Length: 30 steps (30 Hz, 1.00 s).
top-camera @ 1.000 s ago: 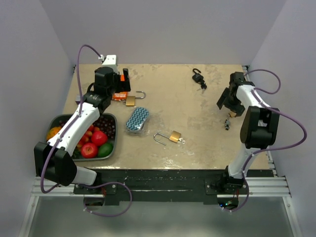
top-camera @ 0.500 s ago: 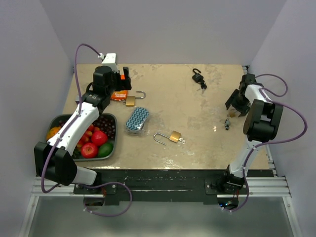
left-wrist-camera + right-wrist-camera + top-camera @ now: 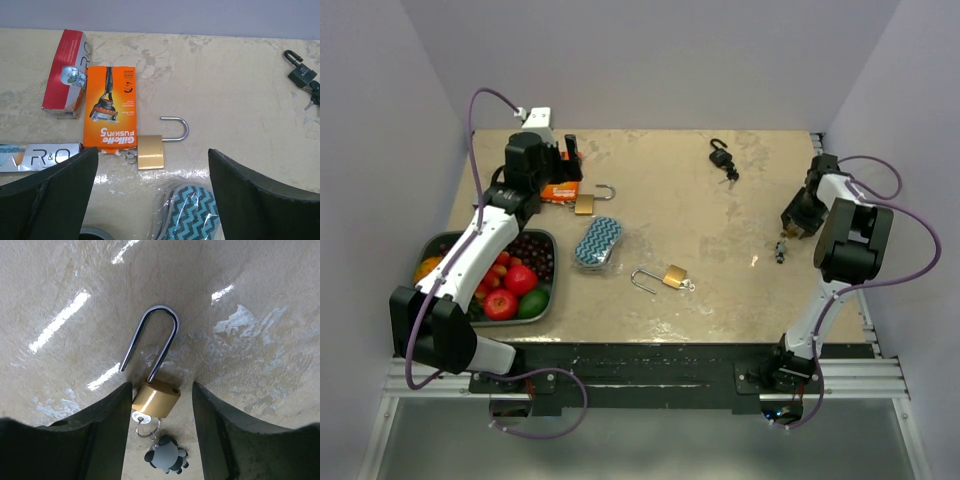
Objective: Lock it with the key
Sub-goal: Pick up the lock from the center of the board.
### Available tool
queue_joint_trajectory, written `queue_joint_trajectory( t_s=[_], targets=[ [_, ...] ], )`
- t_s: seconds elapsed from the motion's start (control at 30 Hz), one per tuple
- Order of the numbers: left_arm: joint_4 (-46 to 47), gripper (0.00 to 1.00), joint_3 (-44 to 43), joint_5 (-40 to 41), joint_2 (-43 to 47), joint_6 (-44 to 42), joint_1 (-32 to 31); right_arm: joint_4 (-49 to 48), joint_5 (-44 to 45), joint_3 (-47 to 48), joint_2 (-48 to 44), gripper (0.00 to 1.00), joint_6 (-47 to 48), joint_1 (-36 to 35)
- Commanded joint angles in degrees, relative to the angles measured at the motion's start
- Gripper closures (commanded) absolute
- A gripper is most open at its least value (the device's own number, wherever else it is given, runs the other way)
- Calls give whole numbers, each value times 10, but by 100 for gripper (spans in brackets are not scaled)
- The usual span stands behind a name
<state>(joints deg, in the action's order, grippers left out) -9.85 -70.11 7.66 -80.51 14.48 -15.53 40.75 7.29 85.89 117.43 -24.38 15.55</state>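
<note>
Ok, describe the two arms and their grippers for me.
Both the left arm and right arm have white links with bulky black joints. A purple cable loops along each. The left gripper and right gripper have broad matte black fingers, with no visible markings.

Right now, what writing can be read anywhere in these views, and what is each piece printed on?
"Gillette FUSION5": on the orange razor pack, upside down in the left wrist view.
"R&O" and "Sensitive": on the silver carton at the left edge.
"R O": on the red box; its finer print is blurred.
Black padlock: its marking is too small to read.
The top and right wrist views show nothing legible.
</note>
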Motion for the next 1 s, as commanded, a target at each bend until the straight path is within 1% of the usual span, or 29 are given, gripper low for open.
queue_joint_trajectory(
  t_s=[0.0,0.17,0.27,0.3,0.37,0.4,0.43,0.47,0.5,0.53,0.57,0.6,0.63,0.7,0.73,0.77,0.8,0.83,0.87,0.9,0.93,0.97],
  targets=[
    [30,5,0,-5,2,15,9,-7,-10,-15,-9,48,-2,1],
    [27,6,4,-6,3,18,13,-1,-5,-27,-15,48,-5,1],
    [27,6,5,-16,2,20,16,-4,-5,-33,-21,57,1,1],
    [27,6,5,-20,1,19,18,-5,-5,-33,-23,65,5,1],
    [27,7,4,-37,-2,12,22,-3,-7,-27,-30,75,15,1],
    [26,6,-1,-45,-3,7,26,-4,-22,-25,-34,88,20,1],
    [10,5,-8,-98,-8,-19,30,-1,-45,-20,-40,96,25,1],
    [-2,4,-17,-136,-18,-35,34,-2,-59,-14,-56,100,38,0],
    [-11,4,-33,-168,-24,-47,38,-8,-71,-12,-65,100,40,-4],
    [-25,3,-37,-219,-27,-64,40,-13,-111,-10,-73,100,43,-8],
    [-27,2,-39,-249,-31,-73,43,-18,-130,-7,-92,100,59,-17],
    [-22,2,-35,-271,-31,-84,45,-27,-148,-5,-99,100,69,-24],
    [-16,1,-31,-322,-30,-92,47,-29,-181,-4,-105,100,81,-31],
    [-3,1,-30,-389,-34,-111,63,-26,-218,7,-119,100,121,-51],
    [-1,1,-34,-449,-39,-117,68,-25,-234,10,-123,100,133,-57],
    [-2,1,-38,-476,-52,-122,78,-27,-271,14,-128,100,156,-71],
    [-2,1,-49,-498,-59,-132,83,-32,-286,14,-141,100,169,-80],
    [-2,2,-56,-543,-68,-137,87,-34,-304,14,-147,100,183,-89],
    [-2,4,-65,-568,-83,-142,95,-37,-332,15,-155,100,216,-109],
    [-3,6,-70,-591,-90,-167,96,-42,-350,17,-161,100,232,-119],
    [-4,10,-74,-633,-97,-179,97,-42,-364,17,-173,100,246,-131],
    [-6,12,-77,-652,-107,-191,97,-42,-378,21,-179,100,296,-152]
  ],
)
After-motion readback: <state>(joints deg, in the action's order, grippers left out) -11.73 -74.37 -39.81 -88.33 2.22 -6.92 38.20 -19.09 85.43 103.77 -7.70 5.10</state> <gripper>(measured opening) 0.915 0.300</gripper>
